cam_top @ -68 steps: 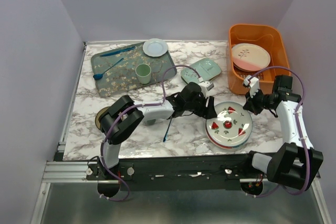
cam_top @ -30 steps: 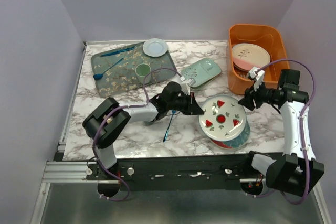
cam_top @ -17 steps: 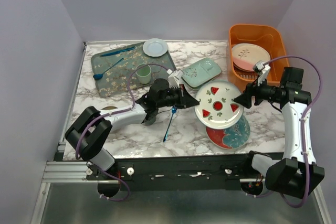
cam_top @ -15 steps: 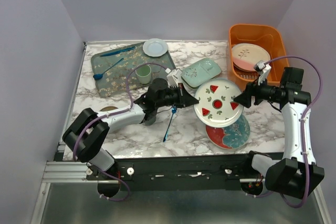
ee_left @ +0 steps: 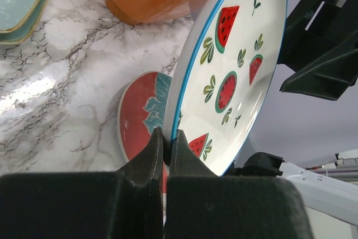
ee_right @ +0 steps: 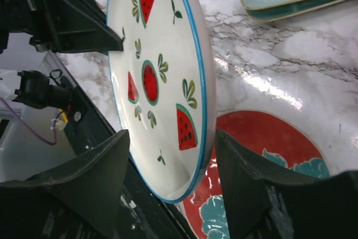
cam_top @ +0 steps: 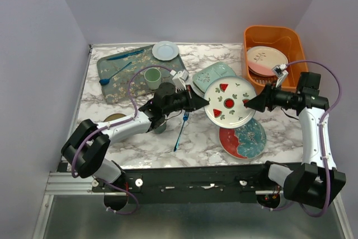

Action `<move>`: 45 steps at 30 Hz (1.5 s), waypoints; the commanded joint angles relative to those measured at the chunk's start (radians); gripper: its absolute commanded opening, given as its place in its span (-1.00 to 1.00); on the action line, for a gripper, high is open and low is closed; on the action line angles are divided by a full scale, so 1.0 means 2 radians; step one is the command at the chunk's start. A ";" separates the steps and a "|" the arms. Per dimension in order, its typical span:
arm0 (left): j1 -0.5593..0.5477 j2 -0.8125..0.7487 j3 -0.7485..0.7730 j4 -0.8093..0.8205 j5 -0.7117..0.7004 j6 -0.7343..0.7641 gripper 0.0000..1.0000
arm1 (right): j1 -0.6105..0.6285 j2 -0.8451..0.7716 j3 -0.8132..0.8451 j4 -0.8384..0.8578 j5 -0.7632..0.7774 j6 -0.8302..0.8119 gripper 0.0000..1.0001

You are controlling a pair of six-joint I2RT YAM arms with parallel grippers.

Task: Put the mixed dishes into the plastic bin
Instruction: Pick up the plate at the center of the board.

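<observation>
Plate [cam_top: 229, 102] lifted higher (tilted): left jaws pinching rim, right jaws spread astride.

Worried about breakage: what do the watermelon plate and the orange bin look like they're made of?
Watermelon plate: likely glazed ceramic, possibly melamine; glossy white surface, printed fruit, thin blue rim. Orange bin: plastic, smooth and slightly translucent, with rounded moulded corners.

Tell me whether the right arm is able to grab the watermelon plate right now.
Probably yes. The right fingers stand open astride the rim of the watermelon plate, opposite the left fingers clamped on its other edge; nothing lies between.
</observation>
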 commanded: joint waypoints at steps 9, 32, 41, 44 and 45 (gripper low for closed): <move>0.001 -0.037 0.021 0.056 -0.022 -0.022 -1.00 | 0.002 0.045 -0.003 0.019 -0.076 0.081 -0.71; 0.058 -0.228 -0.036 -0.121 -0.154 0.109 0.94 | -0.067 0.027 0.042 0.255 -0.024 0.339 -0.99; 0.069 -0.318 -0.086 -0.171 -0.163 0.123 0.97 | -0.071 0.048 0.035 0.377 0.060 0.448 -0.99; 0.068 -0.324 -0.096 -0.174 -0.158 0.121 0.97 | -0.071 0.050 0.027 0.403 0.098 0.480 -0.99; 0.069 -0.325 -0.099 -0.176 -0.147 0.118 0.97 | -0.071 0.051 0.025 0.409 0.113 0.488 -0.99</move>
